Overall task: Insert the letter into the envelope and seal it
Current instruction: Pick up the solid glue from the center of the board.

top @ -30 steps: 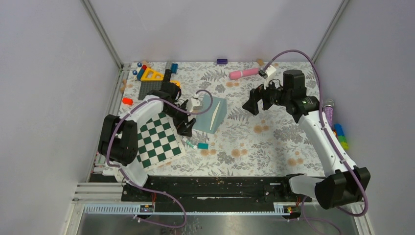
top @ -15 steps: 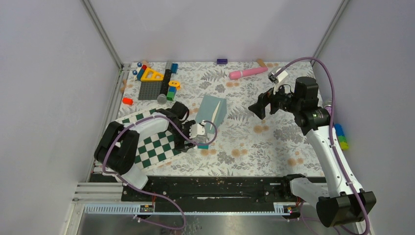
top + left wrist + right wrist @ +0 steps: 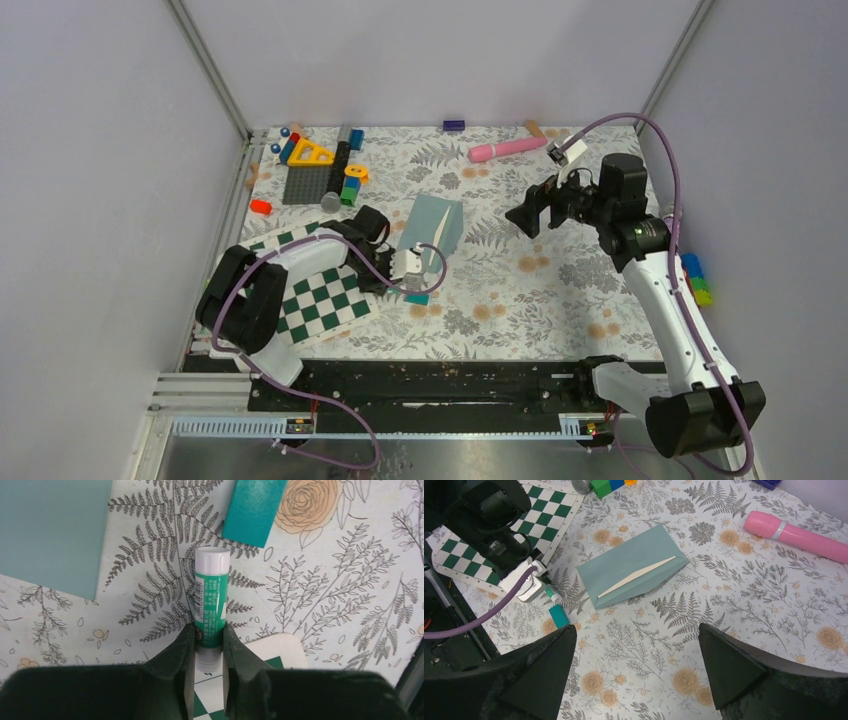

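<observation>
Left gripper [image 3: 208,635] pinching the glue stick [image 3: 211,595] by its tail end; right gripper [image 3: 636,647] spread wide, hovering clear of the envelope [image 3: 624,560], which lies flat mid-table just beyond the stick. Risk as I judge it: so short a hold may let the tube pivot or slip on lifting, and the white cap looks on, so no glue would reach the flap. Only a cream sliver of the letter [image 3: 639,575] shows along the flap line; can't tell how deep it sits.
</observation>
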You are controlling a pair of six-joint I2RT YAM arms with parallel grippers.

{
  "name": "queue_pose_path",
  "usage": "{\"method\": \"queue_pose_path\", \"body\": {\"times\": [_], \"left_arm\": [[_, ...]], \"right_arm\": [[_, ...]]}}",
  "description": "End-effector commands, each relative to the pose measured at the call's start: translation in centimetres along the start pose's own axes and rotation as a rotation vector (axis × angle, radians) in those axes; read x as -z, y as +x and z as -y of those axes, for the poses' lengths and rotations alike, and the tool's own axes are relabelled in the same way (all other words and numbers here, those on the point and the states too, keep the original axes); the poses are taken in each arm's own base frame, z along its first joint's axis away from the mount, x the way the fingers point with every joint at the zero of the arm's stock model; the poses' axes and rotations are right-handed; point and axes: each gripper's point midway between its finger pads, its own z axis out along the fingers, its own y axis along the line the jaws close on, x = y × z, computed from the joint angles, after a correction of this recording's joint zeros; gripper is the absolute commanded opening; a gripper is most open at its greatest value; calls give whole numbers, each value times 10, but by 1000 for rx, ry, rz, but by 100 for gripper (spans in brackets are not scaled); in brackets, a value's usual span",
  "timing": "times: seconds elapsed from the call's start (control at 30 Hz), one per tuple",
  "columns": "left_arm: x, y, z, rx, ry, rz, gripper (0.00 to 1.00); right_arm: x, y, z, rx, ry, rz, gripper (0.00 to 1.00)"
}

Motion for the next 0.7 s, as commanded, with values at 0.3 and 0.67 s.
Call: {"method": "queue_pose_path", "body": {"times": [0.3,0.67], "left_arm": [[94,-108,-7,15,-11,304,0],[119,-203,-11,116,-40,488,0]], "right_arm": [[-29,-22,-18,-90,-215,132,100],[-86,18,-39,-593,-470,-58,97]]}}
